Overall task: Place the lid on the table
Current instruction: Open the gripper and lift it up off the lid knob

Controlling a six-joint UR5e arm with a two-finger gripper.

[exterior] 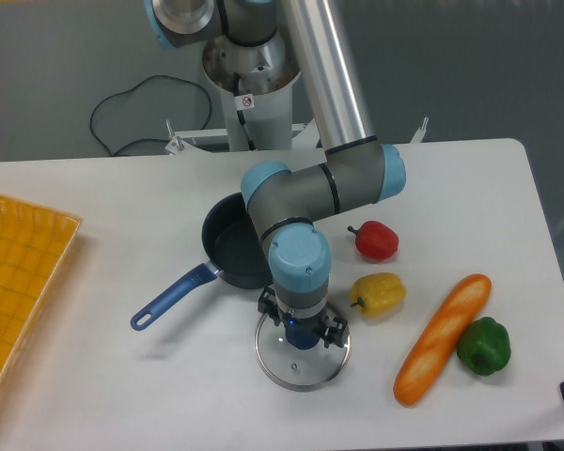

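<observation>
Because the lid (302, 355) lies flat on the tabletop (150, 376), just in front of the pan (237, 242) and apart from it, the placing looks all but done; what seems to remain is lifting clear. The end effector (302, 334) hangs straight down over the lid's centre, where the blue knob is, and its fingers sit on either side of that spot. They are no longer clamped on the knob but already open, with the tips in view around it. Coming from directly above makes sense: the knob is the only graspable part, and a vertical hold keeps the glass level as it meets the surface.

The lid is round, so it has no long axis in the plane; its short axis runs vertically, knob side up, rim down. The spot chosen is bare tabletop, clear of the pan's handle (174, 299) to the left and the yellow pepper (379, 293) to the right.
</observation>
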